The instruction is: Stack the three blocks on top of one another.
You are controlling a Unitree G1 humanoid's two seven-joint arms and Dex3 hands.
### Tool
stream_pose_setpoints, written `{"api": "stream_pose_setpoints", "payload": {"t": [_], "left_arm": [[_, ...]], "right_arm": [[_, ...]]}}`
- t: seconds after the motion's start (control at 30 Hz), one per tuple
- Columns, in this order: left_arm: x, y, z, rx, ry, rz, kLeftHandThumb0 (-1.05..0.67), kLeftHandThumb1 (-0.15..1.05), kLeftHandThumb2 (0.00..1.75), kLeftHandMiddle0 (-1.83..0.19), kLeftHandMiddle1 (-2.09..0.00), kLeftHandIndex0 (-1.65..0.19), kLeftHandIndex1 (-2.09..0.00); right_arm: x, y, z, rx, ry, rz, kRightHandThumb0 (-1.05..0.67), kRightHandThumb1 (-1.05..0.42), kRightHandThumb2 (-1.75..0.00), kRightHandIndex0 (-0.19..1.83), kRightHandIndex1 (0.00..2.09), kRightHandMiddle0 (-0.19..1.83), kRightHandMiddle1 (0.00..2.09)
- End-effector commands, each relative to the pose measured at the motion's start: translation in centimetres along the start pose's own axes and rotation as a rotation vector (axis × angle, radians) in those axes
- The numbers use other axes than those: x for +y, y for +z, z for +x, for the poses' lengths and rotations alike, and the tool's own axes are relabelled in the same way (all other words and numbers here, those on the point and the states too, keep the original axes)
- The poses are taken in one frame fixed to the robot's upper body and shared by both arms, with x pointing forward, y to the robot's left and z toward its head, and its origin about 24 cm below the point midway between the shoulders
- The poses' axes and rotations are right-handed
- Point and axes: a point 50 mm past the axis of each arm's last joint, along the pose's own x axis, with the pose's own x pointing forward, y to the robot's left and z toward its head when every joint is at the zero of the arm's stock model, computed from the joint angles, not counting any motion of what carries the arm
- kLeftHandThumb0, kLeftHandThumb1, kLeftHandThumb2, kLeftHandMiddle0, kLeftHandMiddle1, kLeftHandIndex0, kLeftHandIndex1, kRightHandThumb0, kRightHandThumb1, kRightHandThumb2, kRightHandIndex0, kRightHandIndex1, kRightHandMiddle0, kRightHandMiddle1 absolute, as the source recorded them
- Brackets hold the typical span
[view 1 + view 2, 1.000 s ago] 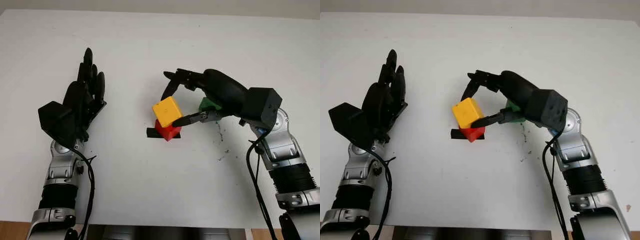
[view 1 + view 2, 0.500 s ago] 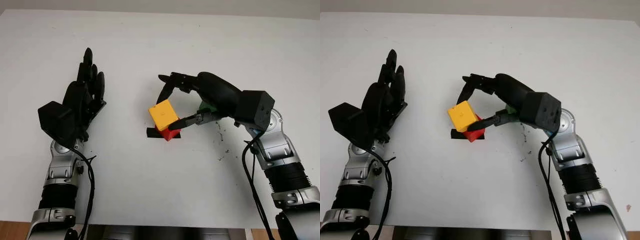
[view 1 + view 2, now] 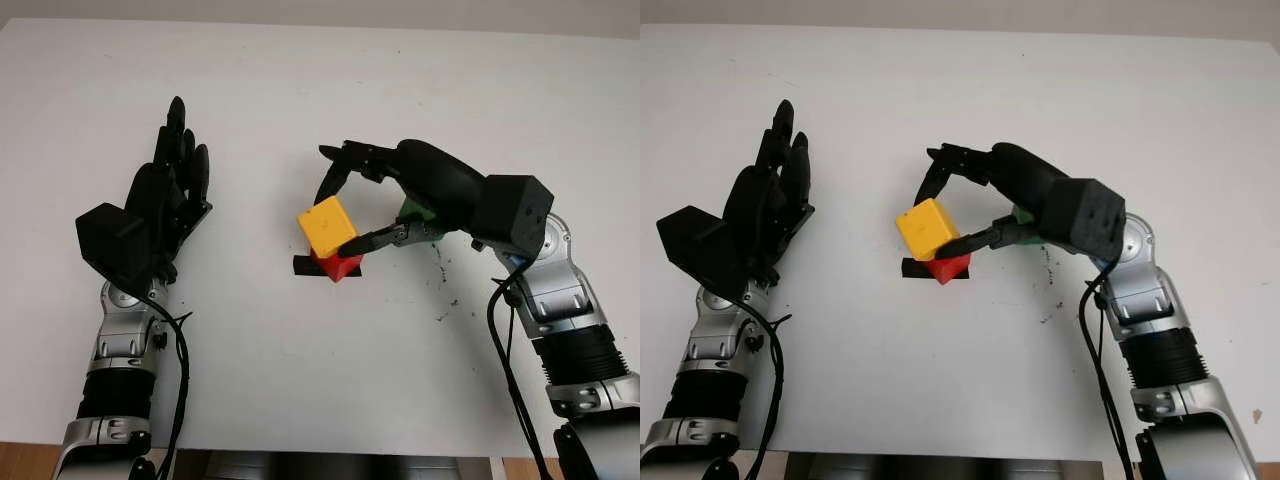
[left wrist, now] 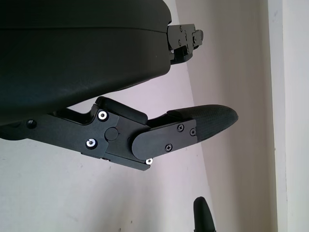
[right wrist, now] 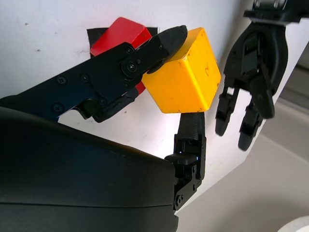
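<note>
The right hand (image 3: pixel 345 205) grasps the yellow block (image 3: pixel 327 226) between its fingertips (image 5: pixel 171 36), one digit pressed on the near face and the others reaching over the far side; the block hangs tilted, one corner dipping toward the red block (image 3: pixel 337 264) that sits just under the fingers on a patch of black tape (image 3: pixel 302 266); whether the two blocks already touch I cannot tell; the green block (image 3: pixel 416 211) lies behind the palm, well back from the fingertips; the left hand (image 3: pixel 165 195) is open and raised off to the side, holding nothing; the step in hand looks like seating yellow on red, and doing it well means levelling the block first so its lower face is flat over the red top, centring it between the fingers, lowering until it bears fully, then loosening the digits evenly so no finger drags it askew; a tilted release would likely slide it off.
</note>
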Motion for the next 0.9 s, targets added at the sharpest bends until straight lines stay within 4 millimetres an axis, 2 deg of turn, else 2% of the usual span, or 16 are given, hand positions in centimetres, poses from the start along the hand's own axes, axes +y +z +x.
{"api": "stream_pose_setpoints", "payload": {"t": [0.0, 0.87], "left_arm": [[0.51, 0.18, -0.29, -0.005, 0.008, 0.016, -0.73, 1.05, 0.65, 0.11, -0.05, 0.11, -0.06], [0.58, 0.36, -0.29, -0.007, 0.005, 0.013, -0.72, 1.05, 0.65, 0.12, -0.05, 0.12, -0.05]], "right_arm": [[-0.49, 0.33, -0.37, -0.003, -0.029, -0.017, -0.42, -0.92, -0.05, 0.12, 0.04, 0.41, 1.56], [-0.35, -0.23, -0.45, 0.05, -0.014, -0.011, -0.45, -0.92, -0.05, 0.11, 0.04, 0.39, 1.55]]}}
